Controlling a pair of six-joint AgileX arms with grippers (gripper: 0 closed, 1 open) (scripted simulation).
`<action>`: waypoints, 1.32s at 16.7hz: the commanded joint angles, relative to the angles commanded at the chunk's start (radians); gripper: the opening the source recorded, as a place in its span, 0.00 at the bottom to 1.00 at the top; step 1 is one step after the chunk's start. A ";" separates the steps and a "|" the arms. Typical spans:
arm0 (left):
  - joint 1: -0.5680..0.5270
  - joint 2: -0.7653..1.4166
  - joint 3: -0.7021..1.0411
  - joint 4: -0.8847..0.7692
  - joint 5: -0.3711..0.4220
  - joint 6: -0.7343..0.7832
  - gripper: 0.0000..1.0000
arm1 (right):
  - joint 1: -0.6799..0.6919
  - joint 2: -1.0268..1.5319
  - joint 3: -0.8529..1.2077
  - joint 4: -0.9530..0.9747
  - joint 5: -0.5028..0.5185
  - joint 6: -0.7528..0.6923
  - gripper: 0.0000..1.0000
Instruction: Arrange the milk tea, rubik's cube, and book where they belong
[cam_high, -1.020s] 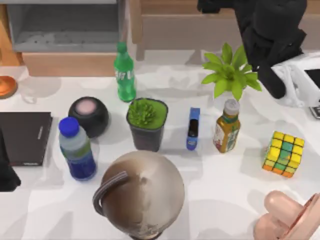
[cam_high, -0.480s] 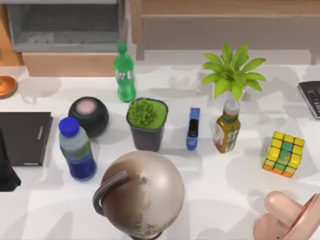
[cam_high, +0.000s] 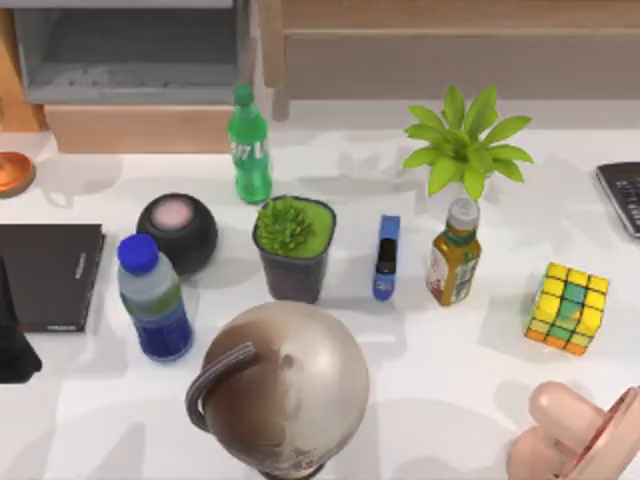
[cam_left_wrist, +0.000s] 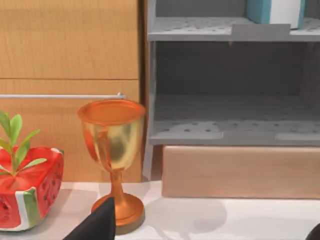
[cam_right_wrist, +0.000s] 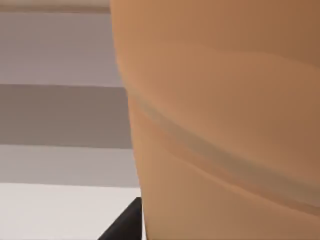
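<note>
While the grey shelf unit (cam_left_wrist: 230, 75) stands behind the bench (cam_high: 450, 400), its upper shelf carries the book (cam_left_wrist: 275, 11), teal with a pale face, cut off by the frame so its markings cannot be read. Its lower compartment holds nothing visible. Just beside the shelf unit, toward the bench's left, a golden goblet (cam_left_wrist: 112, 150) stands upright with its bowl's inside showing, and a watermelon-shaped planter (cam_left_wrist: 27, 190) holds a small green sprig.

Well away from the shelf unit, near the bench's right edge, the rubik's cube (cam_high: 568, 307) sits alone. Between it and the shelf unit stand a tea bottle (cam_high: 453, 252) with amber drink, a dark pot (cam_high: 293, 248) holding a green succulent, a green soda bottle (cam_high: 249, 145) and a blue-capped water bottle (cam_high: 153, 297). A globe (cam_high: 285, 388) rises in front of the pot.

A dark shape at the bench's left edge belongs to the left arm (cam_high: 12, 340); whether its jaws are apart, I cannot tell. The right wrist view is mostly filled by the tan, rounded milk tea cup, with one dark sliver at its edge; the right jaws' state cannot be told either.
</note>
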 joint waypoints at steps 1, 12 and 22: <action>0.000 0.000 0.000 0.000 0.000 0.000 1.00 | -0.005 0.003 -0.002 -0.004 -0.005 -0.002 0.00; 0.000 0.000 0.000 0.000 0.000 0.000 1.00 | -0.004 0.070 -0.005 0.070 -0.004 -0.003 0.00; 0.000 0.000 0.000 0.000 0.000 0.000 1.00 | -0.005 0.127 -0.013 0.131 -0.003 -0.003 0.08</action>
